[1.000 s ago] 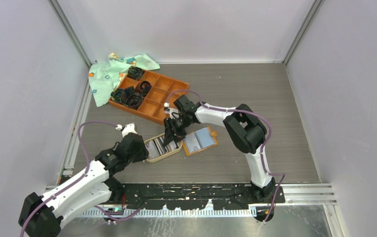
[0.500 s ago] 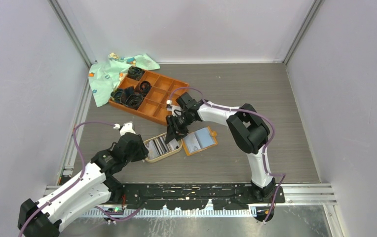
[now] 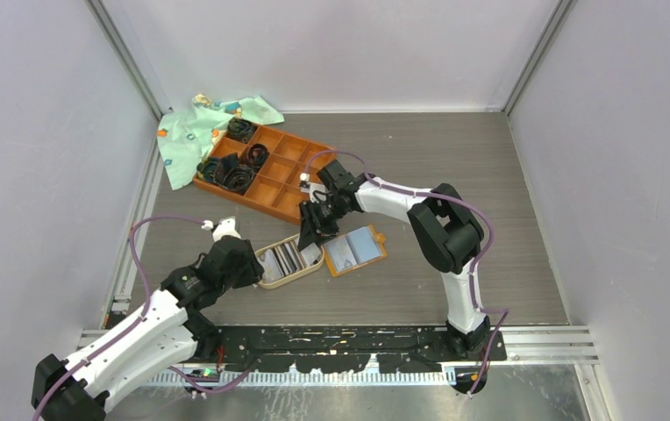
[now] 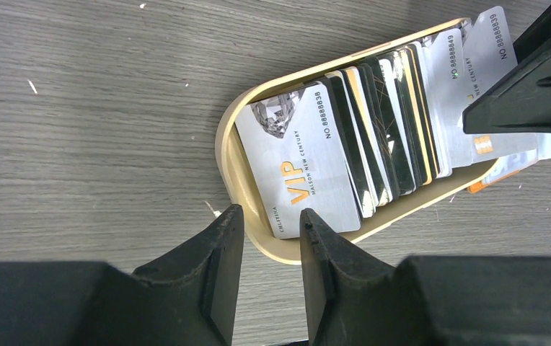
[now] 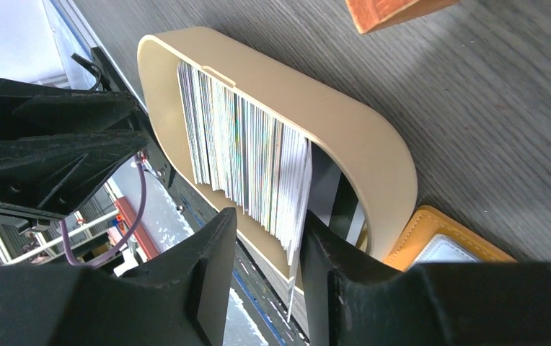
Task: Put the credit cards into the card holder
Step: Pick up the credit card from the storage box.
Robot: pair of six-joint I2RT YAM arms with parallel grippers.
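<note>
Left wrist: VIP card [image 4: 309, 173] 88888838; L jaws astride dish rim [image 4: 223, 155], R jaws astride cards [image 5: 251, 158]; grips unclear.

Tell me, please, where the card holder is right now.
In the top view, the card holder lies open on the table, just right of the tan dish and below-right of the orange tray.

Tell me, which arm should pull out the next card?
Right. The right gripper straddles the end cards, beside the open card holder. The left gripper is part open at the dish's other end.
</note>
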